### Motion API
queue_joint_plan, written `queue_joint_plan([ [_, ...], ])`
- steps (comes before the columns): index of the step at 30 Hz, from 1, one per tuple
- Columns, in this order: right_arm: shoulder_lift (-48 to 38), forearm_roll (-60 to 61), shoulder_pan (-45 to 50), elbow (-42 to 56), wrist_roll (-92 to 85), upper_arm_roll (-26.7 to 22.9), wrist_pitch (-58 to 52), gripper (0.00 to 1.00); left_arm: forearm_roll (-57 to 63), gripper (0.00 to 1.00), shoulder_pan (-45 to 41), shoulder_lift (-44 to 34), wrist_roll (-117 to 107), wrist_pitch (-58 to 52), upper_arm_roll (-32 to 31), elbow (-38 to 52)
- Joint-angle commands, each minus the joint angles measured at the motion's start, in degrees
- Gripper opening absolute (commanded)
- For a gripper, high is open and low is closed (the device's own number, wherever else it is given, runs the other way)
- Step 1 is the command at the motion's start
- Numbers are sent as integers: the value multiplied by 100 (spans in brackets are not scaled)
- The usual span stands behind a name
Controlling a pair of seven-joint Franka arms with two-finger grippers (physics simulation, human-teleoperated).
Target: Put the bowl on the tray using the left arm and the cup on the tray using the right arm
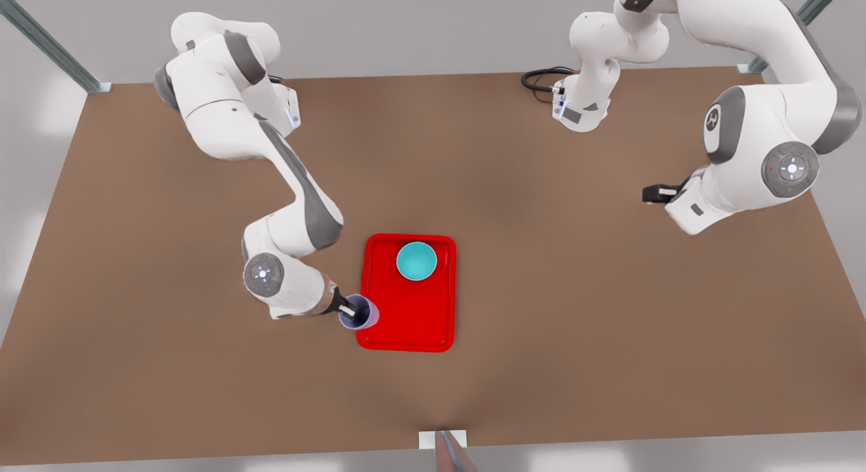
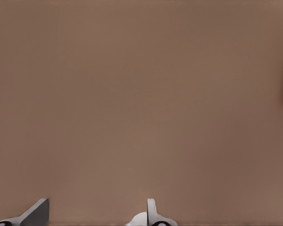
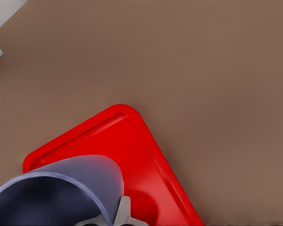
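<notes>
The teal bowl (image 1: 416,261) sits upright on the far part of the red tray (image 1: 414,318). My right gripper (image 1: 348,311), on the arm at the front view's left, is shut on the rim of the lavender cup (image 1: 365,315), which hangs over the tray's left edge near its front corner. In the right wrist view the cup (image 3: 70,188) is close up over the tray (image 3: 132,141), with one finger (image 3: 124,213) outside its wall. My left gripper (image 1: 651,194) hovers open far off to the front view's right; its fingertips (image 2: 37,213) stand wide apart above bare table.
The brown table (image 1: 575,310) stretches wide around the tray. A black cable (image 1: 541,80) loops near the far arm base. Metal frame posts (image 1: 47,42) stand at the table's corners, and a bracket (image 1: 443,439) sits at the near edge.
</notes>
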Motion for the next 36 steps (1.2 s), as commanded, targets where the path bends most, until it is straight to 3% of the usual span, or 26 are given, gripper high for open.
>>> queue_joint_plan([
  [1,1,-93,-10,2,109,78,-17,21,-10,100,-3,-2,-3,0,-2,0],
  [3,107,-753,51,-182,610,544,299,21,-19,100,-3,25,-3,8,-2,0],
  [7,352,-973,60,-578,610,624,1064,21,-37,100,-3,34,-21,0,-2,0],
  [15,678,-1342,262,-587,602,633,1196,21,-37,100,-3,60,-30,0,-19,0],
  [16,687,-1351,262,-587,593,633,1196,67,-28,100,-3,69,-30,0,-19,0],
  [17,687,-1544,288,-587,531,633,1196,100,-28,100,-3,69,-38,0,-19,0],
  [27,371,-1526,95,-578,-303,545,1117,100,-63,100,-3,69,-21,-9,7,26],
  [29,-560,-1105,-203,-1034,-1005,88,994,100,-63,100,-3,78,-21,0,7,26],
  [33,-3567,-331,-1346,-2696,-4170,-1063,-1140,100,-63,100,-3,78,-21,-9,7,26],
  [35,-3708,-8,-1786,-2336,-4961,-1450,-2258,100,-63,100,-3,78,-12,-9,7,26],
  [36,-3462,328,-1795,-2187,-5251,-1679,-2258,100,-63,100,-3,86,-21,-9,7,26],
])
